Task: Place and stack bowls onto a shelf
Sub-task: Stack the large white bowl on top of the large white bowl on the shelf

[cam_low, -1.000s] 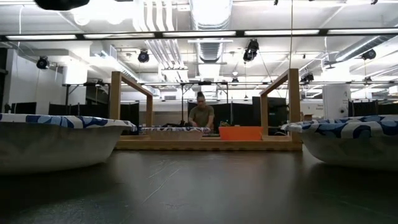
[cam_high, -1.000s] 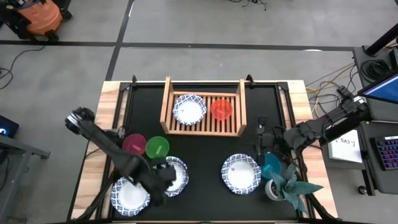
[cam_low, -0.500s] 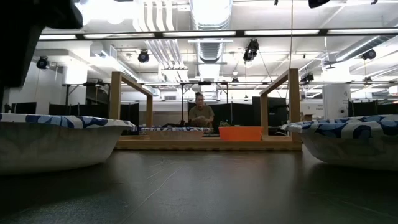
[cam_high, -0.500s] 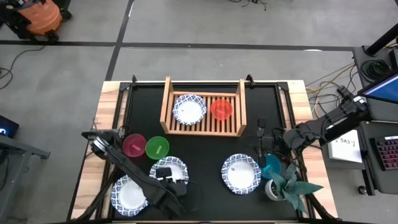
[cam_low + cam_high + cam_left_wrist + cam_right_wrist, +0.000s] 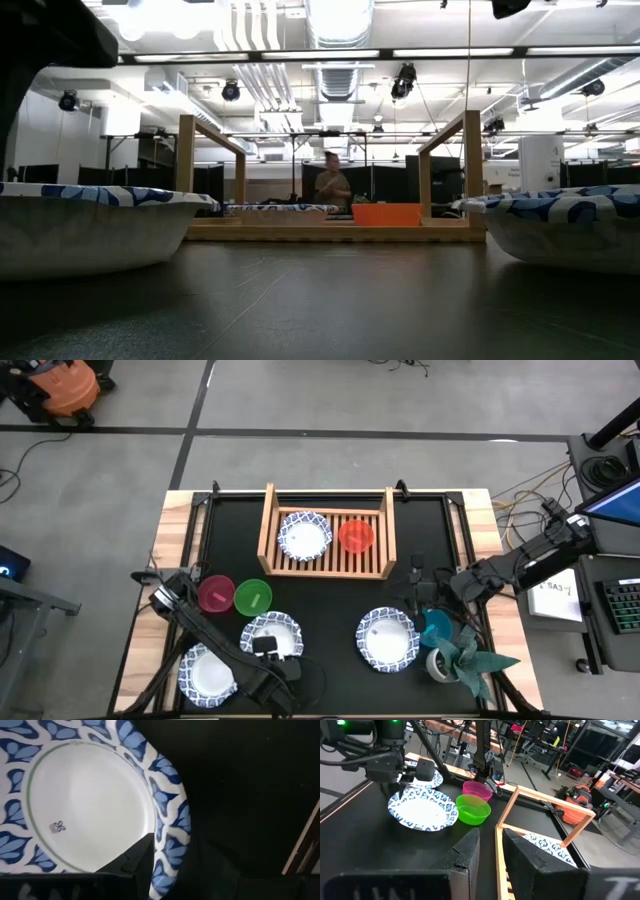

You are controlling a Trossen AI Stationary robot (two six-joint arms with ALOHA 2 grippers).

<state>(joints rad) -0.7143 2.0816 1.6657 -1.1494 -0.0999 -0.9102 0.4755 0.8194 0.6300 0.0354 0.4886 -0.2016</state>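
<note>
My left gripper (image 5: 268, 650) fingers apart over bowl (image 5: 271, 634) to grab | right gripper (image 5: 420, 578) fingers slightly apart, empty, near shelf (image 5: 326, 563).

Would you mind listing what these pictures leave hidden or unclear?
- Teal bowl: high view, partly covered by the right arm and the plant.
- Front-left patterned bowl: high view, the left arm crosses it.
- Person: low view, blurred and far off.
- Left pincer: left wrist view shows only one finger.
</note>
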